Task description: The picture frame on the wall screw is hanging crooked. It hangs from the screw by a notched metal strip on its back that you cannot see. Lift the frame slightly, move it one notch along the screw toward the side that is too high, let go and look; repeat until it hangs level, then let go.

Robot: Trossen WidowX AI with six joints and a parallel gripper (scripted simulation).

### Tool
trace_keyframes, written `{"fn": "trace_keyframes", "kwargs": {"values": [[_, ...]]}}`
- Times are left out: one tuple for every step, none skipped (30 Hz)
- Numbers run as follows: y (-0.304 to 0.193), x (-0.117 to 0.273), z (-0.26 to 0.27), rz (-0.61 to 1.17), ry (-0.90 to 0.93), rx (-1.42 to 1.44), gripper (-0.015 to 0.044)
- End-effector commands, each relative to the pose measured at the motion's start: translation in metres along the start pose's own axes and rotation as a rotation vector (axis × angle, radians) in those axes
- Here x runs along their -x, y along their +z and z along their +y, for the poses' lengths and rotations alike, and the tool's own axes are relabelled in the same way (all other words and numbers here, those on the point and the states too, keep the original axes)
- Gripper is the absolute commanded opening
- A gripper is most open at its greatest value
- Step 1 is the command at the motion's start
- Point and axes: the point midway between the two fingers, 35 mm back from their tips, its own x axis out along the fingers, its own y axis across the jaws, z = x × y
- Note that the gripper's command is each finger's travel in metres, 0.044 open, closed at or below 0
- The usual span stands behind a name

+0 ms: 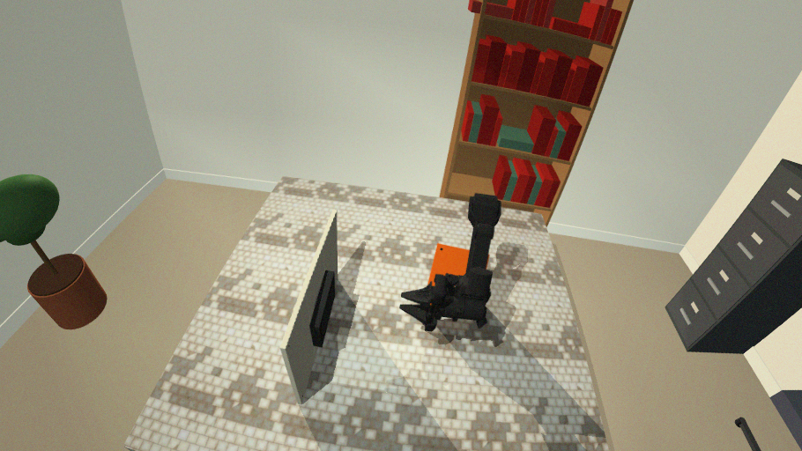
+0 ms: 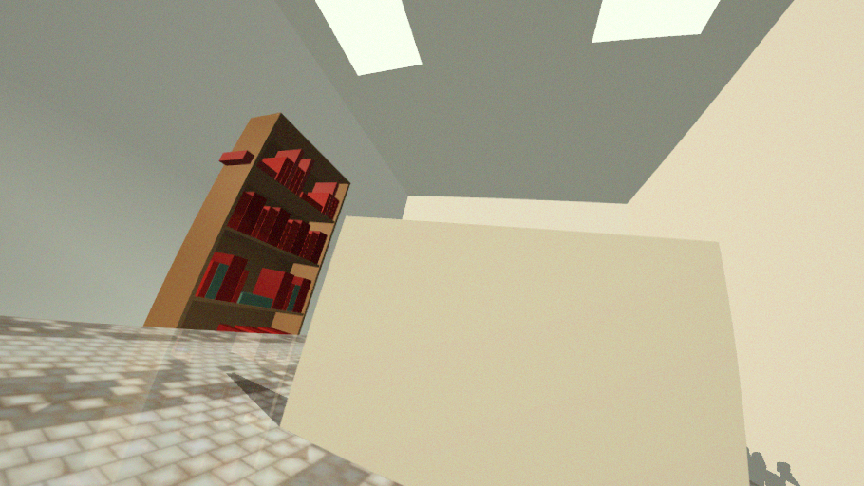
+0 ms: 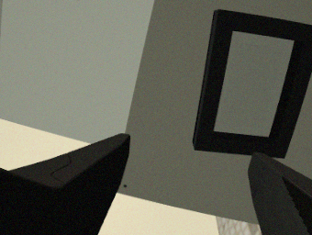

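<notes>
The black picture frame (image 1: 317, 337) (image 3: 215, 83) hangs on the grey face of the upright board (image 1: 304, 361) (image 3: 165, 92). In the wrist view its bottom edge slopes less than the board's bottom edge, so it looks crooked, with its right side higher. The screw and notched strip are hidden. My gripper (image 1: 401, 300) (image 3: 190, 153) is open and empty, standing off in front of the board. In the wrist view the right fingertip overlaps the frame's lower edge, and the left one is near the board's left edge. The exterior view shows only the board's back (image 2: 513, 350).
The board stands on the tiled-pattern table top (image 1: 392, 375). An orange plate (image 1: 450, 263) lies beside the arm. A bookshelf (image 1: 459, 103) (image 2: 199, 241) stands behind the table, a potted plant (image 1: 67, 292) to the left and a dark cabinet (image 1: 723, 314) to the right.
</notes>
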Motion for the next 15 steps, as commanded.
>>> {"fn": "trace_keyframes", "kwargs": {"values": [[-0.003, -0.001, 0.003, 0.002, 0.033, 0.0, 0.026], [-0.007, -0.003, 0.006, 0.006, 0.071, 0.003, 0.026], [-0.012, -0.006, 0.009, 0.013, 0.112, 0.007, 0.026], [-0.017, -0.009, 0.011, 0.022, 0.147, 0.012, 0.026], [-0.021, -0.012, 0.012, 0.033, 0.176, 0.019, 0.026], [-0.025, -0.016, 0.012, 0.043, 0.198, 0.026, 0.026], [-0.029, -0.02, 0.011, 0.054, 0.213, 0.033, 0.026], [-0.032, -0.025, 0.01, 0.063, 0.222, 0.041, 0.026], [-0.034, -0.03, 0.007, 0.071, 0.224, 0.047, 0.026], [-0.035, -0.036, 0.003, 0.077, 0.22, 0.053, 0.026], [-0.035, -0.042, -0.001, 0.08, 0.21, 0.056, 0.026], [-0.034, -0.048, -0.005, 0.08, 0.194, 0.058, 0.026], [-0.032, -0.054, -0.011, 0.075, 0.174, 0.057, 0.026], [-0.028, -0.061, -0.016, 0.067, 0.149, 0.053, 0.026], [-0.023, -0.067, -0.022, 0.054, 0.12, 0.046, 0.026]]}}
